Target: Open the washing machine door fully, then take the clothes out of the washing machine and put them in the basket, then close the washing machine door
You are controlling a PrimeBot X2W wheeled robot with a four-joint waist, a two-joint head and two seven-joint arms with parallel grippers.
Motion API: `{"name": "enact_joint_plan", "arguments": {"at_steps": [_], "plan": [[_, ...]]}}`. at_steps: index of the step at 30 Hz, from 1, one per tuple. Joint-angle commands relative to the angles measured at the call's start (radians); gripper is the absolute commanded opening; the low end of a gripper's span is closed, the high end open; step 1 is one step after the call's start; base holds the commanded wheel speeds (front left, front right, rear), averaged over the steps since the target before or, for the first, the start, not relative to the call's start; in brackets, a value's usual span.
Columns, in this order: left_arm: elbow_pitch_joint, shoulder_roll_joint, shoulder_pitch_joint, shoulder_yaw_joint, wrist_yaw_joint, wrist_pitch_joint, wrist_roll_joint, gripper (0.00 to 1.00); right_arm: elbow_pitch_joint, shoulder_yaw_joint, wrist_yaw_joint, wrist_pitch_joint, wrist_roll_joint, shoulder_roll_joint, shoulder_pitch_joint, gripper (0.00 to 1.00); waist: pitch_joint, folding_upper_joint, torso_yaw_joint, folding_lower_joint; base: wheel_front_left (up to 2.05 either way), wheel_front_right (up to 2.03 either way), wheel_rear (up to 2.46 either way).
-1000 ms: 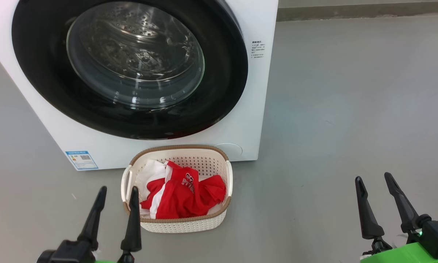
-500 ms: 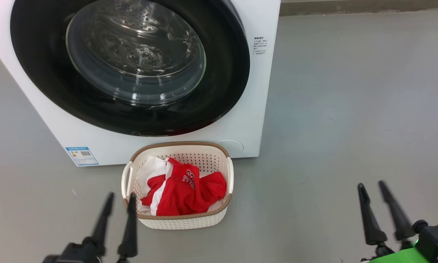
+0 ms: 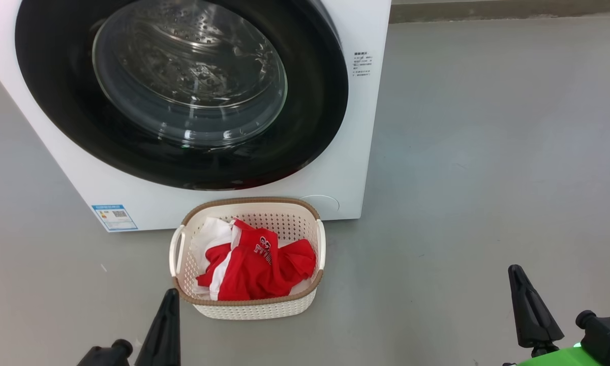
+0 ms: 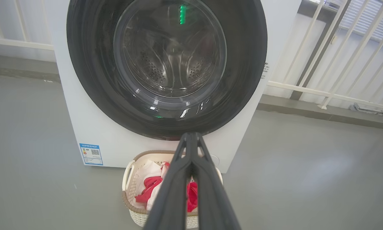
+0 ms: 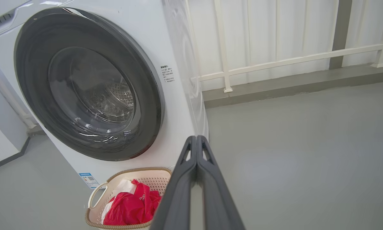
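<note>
The washing machine door [image 3: 188, 76] sits shut against the white washing machine [image 3: 361, 152], its black rim around the glass bowl. On the floor in front stands the basket [image 3: 259, 309], holding the red and white clothes [image 3: 256, 269]. My left gripper [image 3: 172, 294] is shut and empty, just left of the basket's near corner. Far to the right, my right gripper [image 3: 515, 269] is shut and empty above bare floor. In the left wrist view the left gripper [image 4: 191, 135] points at the door [image 4: 169, 48] over the basket [image 4: 130, 191]. In the right wrist view the right gripper [image 5: 196, 139] has its fingers pressed together beside the basket [image 5: 95, 195].
A blue label [image 3: 114, 217] marks the machine's lower left front corner. Grey floor [image 3: 488, 152] stretches wide to the right of the machine. A white railing [image 5: 274, 60] on a low curb stands behind and to the right of it.
Both grippers have gone from open to shut and dropped lower in the head view. The head camera tilted slightly early on. Door, basket and clothes have not moved.
</note>
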Motion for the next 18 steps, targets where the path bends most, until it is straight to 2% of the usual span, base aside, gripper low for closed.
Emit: {"name": "enact_joint_plan", "arguments": {"at_steps": [1,18], "plan": [[-0.019,0.005,-0.026,0.014,-0.008,0.006,-0.025,0.00,-0.021,0.005,0.000,0.006,0.023,-0.013,-0.021,0.00,0.000,-0.0001,0.000,-0.0001,0.00,0.00,0.00],[0.001,0.008,-0.044,0.039,-0.028,0.052,-0.221,0.00,0.003,0.011,-0.001,0.048,0.219,-0.024,-0.053,0.00,-0.001,-0.0001,0.001,-0.0001,0.00,0.00,0.00]]}}
